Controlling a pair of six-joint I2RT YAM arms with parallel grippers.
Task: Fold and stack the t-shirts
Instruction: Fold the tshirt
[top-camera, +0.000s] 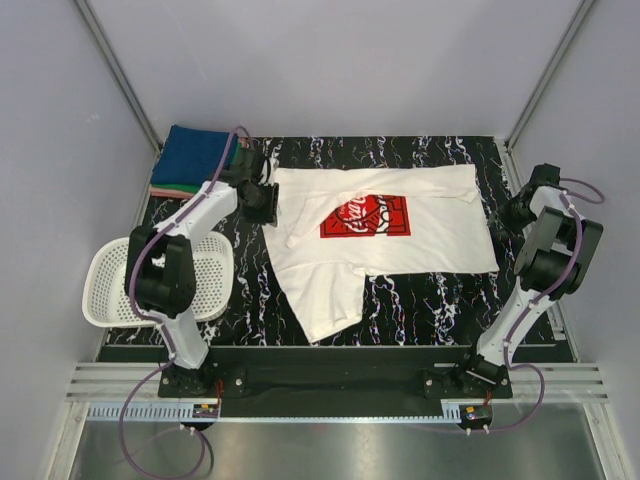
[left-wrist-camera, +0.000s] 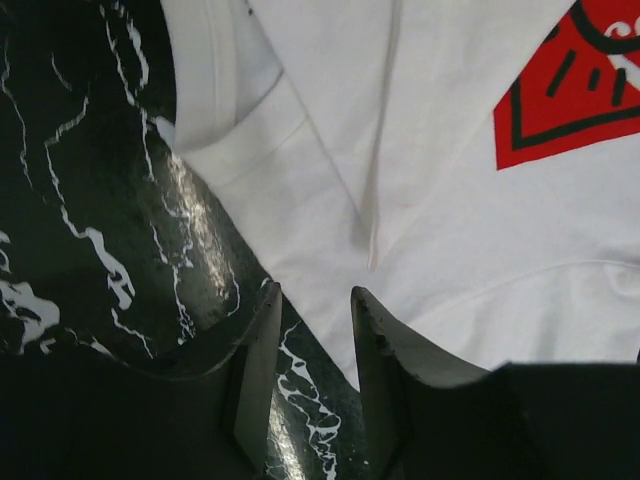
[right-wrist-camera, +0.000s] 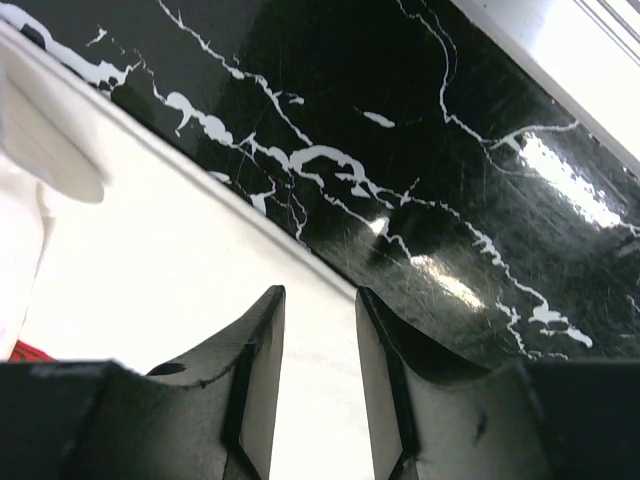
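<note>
A white t-shirt (top-camera: 400, 240) with a red chest print (top-camera: 365, 217) lies spread on the black marbled table (top-camera: 420, 300), one part trailing toward the near edge. My left gripper (top-camera: 268, 203) hovers at the shirt's left edge. In the left wrist view it (left-wrist-camera: 315, 295) stands open, with bare table and the hem of the white shirt (left-wrist-camera: 420, 150) showing between its fingers. My right gripper (top-camera: 513, 213) is at the shirt's right edge. In the right wrist view it (right-wrist-camera: 320, 295) is open over the white cloth (right-wrist-camera: 150, 290), gripping nothing. Folded t-shirts, blue on top (top-camera: 195, 158), are stacked at the back left.
A white mesh basket (top-camera: 110, 285) stands at the table's left edge beside the left arm. Grey walls and metal frame posts (top-camera: 120, 70) close in the back and sides. A black rail (top-camera: 330, 365) runs along the near edge.
</note>
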